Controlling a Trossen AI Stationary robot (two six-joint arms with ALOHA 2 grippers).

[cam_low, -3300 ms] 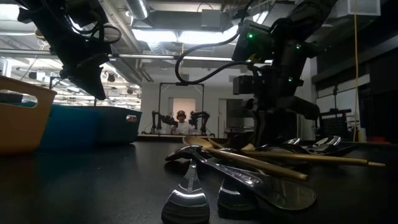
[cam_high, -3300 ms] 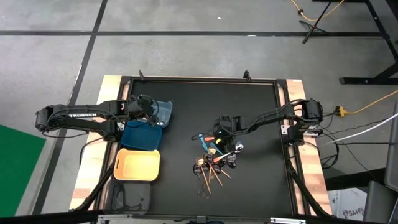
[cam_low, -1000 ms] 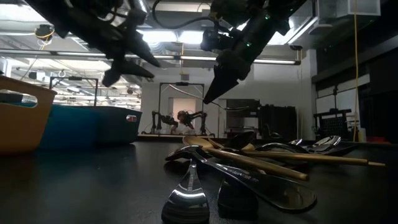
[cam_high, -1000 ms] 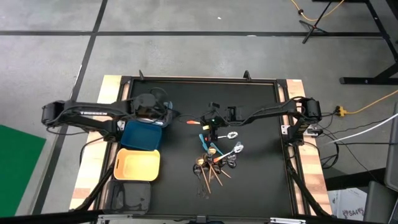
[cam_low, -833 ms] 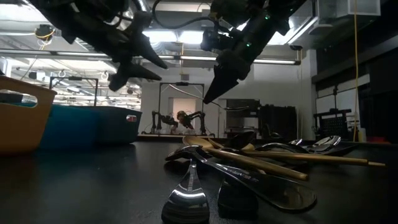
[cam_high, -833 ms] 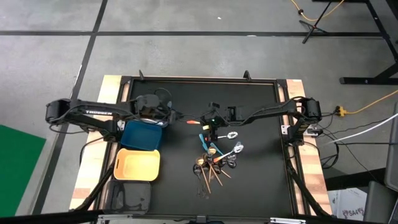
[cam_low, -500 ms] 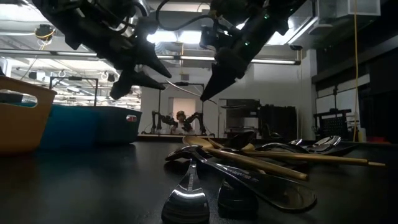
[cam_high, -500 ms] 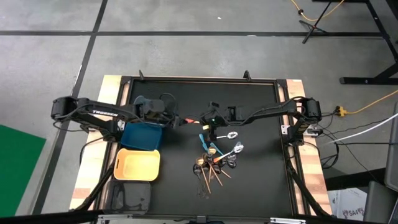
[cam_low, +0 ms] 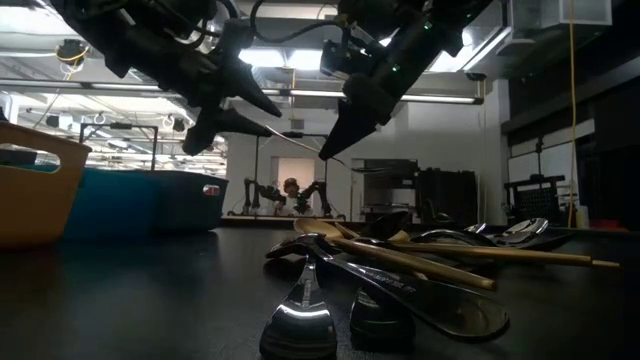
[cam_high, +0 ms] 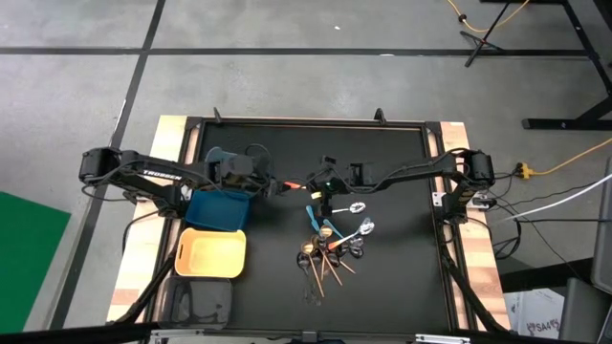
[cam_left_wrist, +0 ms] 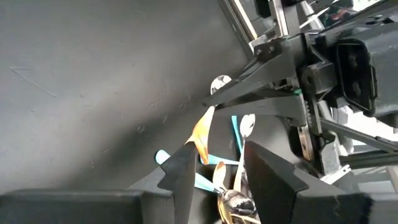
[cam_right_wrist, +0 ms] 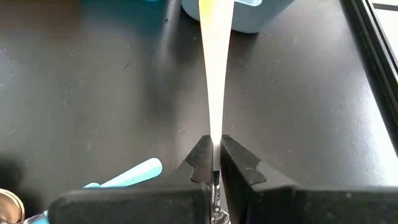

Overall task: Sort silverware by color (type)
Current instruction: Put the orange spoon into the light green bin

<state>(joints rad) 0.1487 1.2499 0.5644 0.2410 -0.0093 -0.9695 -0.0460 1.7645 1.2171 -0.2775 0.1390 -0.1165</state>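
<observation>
Advanced from the bins, left end effector, parted, meets right end effector clenching orange-handled silver-headed utensil: handover step; left must clamp.

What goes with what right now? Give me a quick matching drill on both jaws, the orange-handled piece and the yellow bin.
1. left gripper
2. right gripper
3. orange-handled utensil
4. yellow bin

a. on the table beside the blue bin
b. jaws open, the end of the orange handle between them
c. jaws shut on the utensil
d. held in the air between the two arms

Pairs: 1-b, 2-c, 3-d, 4-a
</observation>
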